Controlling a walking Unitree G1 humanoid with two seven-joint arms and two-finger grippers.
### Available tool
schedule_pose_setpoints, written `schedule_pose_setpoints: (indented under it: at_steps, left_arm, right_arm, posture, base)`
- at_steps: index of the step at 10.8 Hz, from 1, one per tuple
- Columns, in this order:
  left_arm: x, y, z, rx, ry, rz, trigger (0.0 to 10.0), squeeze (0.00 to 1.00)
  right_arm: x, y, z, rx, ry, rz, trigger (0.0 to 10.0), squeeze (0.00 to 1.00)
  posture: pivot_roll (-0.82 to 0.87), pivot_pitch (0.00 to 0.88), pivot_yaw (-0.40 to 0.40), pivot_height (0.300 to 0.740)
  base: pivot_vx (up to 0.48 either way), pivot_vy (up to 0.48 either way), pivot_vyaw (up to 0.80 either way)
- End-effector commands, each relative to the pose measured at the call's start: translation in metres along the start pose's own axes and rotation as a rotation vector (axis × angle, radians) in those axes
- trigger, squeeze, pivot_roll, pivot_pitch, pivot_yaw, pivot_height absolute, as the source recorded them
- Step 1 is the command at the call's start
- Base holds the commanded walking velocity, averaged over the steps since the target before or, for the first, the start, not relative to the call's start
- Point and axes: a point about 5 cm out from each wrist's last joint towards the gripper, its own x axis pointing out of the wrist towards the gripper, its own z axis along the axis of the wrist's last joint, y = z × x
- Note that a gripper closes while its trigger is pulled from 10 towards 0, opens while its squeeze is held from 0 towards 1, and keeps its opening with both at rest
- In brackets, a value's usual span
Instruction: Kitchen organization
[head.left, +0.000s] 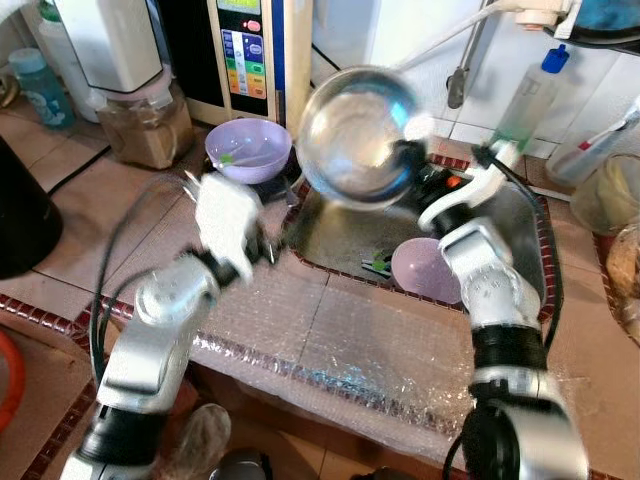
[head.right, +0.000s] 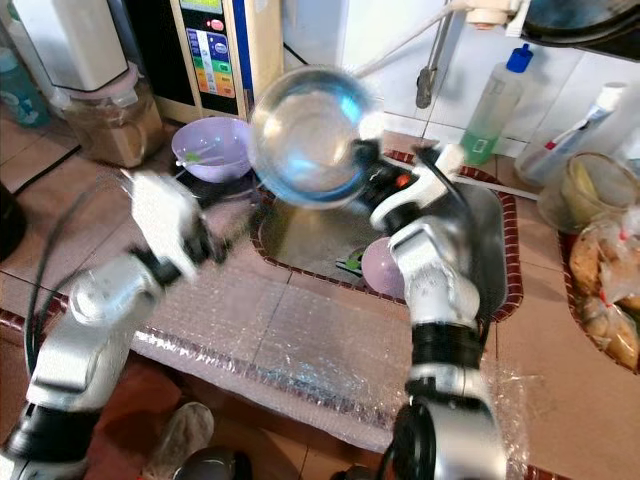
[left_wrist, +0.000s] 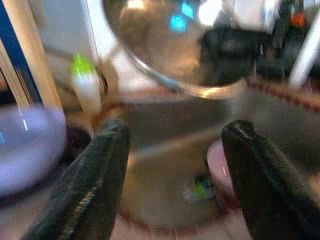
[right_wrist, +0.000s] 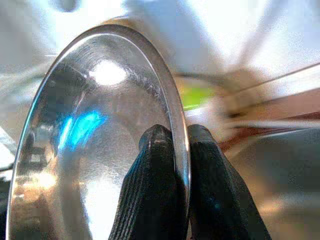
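over the sink (head.left: 345, 235), right gripper (right_wrist: 172, 145) pinching steel bowl (head.left: 355, 135) rim; left gripper (left_wrist: 172, 145) spread, beside sink edge

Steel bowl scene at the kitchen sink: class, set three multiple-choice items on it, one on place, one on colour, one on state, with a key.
1. Where is the steel bowl?
A. Held up over the sink
B. Flat on the counter
C. On the floor

2. What colour is the bowl on the counter left of the sink?
A. Red
B. Lilac
C. Black

3. How do the left gripper jaws stand?
A. Shut on a cup
B. Shut on the steel bowl
C. Open, holding nothing

Key: 1 A, the right gripper pinches its rim above the basin; 2 B, it shows pale purple; 3 C, the wrist view shows a wide gap.
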Motion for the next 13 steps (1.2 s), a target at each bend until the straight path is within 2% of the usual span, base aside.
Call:
schedule_pose_setpoints:
  at_steps: [1, 3, 4, 6, 7, 8, 9, 10, 11, 13]
  left_arm:
    - [-0.001, -0.004, -0.003, 0.006, 0.043, -0.028, 10.0, 1.00]
    - [-0.005, -0.006, -0.016, 0.008, 0.113, -0.042, 10.0, 1.00]
    - [-0.008, -0.004, -0.027, 0.017, 0.180, -0.033, 10.0, 1.00]
    - [-0.008, -0.005, -0.036, 0.018, 0.244, -0.042, 10.0, 1.00]
    - [-0.006, -0.006, -0.038, 0.019, 0.255, -0.042, 10.0, 1.00]
    - [-0.004, -0.005, -0.039, 0.026, 0.265, -0.045, 10.0, 1.00]
    - [-0.005, -0.005, -0.040, 0.029, 0.272, -0.045, 10.0, 1.00]
    - [-0.005, -0.006, -0.041, 0.027, 0.283, -0.059, 10.0, 1.00]
    - [-0.005, -0.007, -0.041, 0.026, 0.285, -0.063, 10.0, 1.00]
    - [-0.004, -0.009, -0.043, 0.030, 0.300, -0.081, 10.0, 1.00]
  right_arm:
    - [-0.001, -0.013, 0.006, -0.087, -0.016, -0.080, 0.0, 0.00]
    - [-0.006, -0.036, -0.004, -0.206, 0.062, -0.234, 0.0, 0.00]
    - [-0.010, -0.051, -0.015, -0.287, 0.116, -0.331, 0.0, 0.00]
    - [-0.014, -0.060, -0.028, -0.344, 0.171, -0.407, 0.0, 0.00]
    - [-0.023, -0.072, -0.046, -0.328, 0.263, -0.503, 0.0, 0.00]
    - [-0.036, -0.079, -0.069, -0.313, 0.360, -0.549, 0.0, 0.00]
    - [-0.041, -0.079, -0.078, -0.331, 0.401, -0.552, 3.9, 0.00]
    - [-0.042, -0.078, -0.083, -0.316, 0.415, -0.543, 10.0, 0.00]
    - [-0.043, -0.078, -0.085, -0.292, 0.408, -0.548, 10.0, 1.00]
    - [-0.044, -0.080, -0.084, -0.292, 0.405, -0.558, 10.0, 1.00]
  posture:
    - [0.02, 0.001, 0.007, 0.740]
    - [0.02, 0.000, 0.003, 0.740]
    - [0.02, 0.000, 0.002, 0.740]
    - [0.02, 0.000, 0.002, 0.740]
    - [0.03, 0.000, 0.004, 0.740]
    - [0.03, 0.000, 0.009, 0.740]
    - [0.03, 0.000, 0.007, 0.740]
    - [0.03, 0.000, 0.008, 0.740]
    - [0.03, 0.000, 0.008, 0.740]
    - [0.03, 0.000, 0.014, 0.740]
  base:
    - [0.000, 0.000, 0.00]
    - [0.000, 0.000, 0.00]
    - [0.000, 0.000, 0.00]
    - [0.000, 0.000, 0.00]
    - [0.000, 0.000, 0.00]
    - [0.000, 0.000, 0.00]
    - [0.000, 0.000, 0.00]
    - [0.000, 0.000, 0.00]
    - [0.000, 0.000, 0.00]
    - [0.000, 0.000, 0.00]
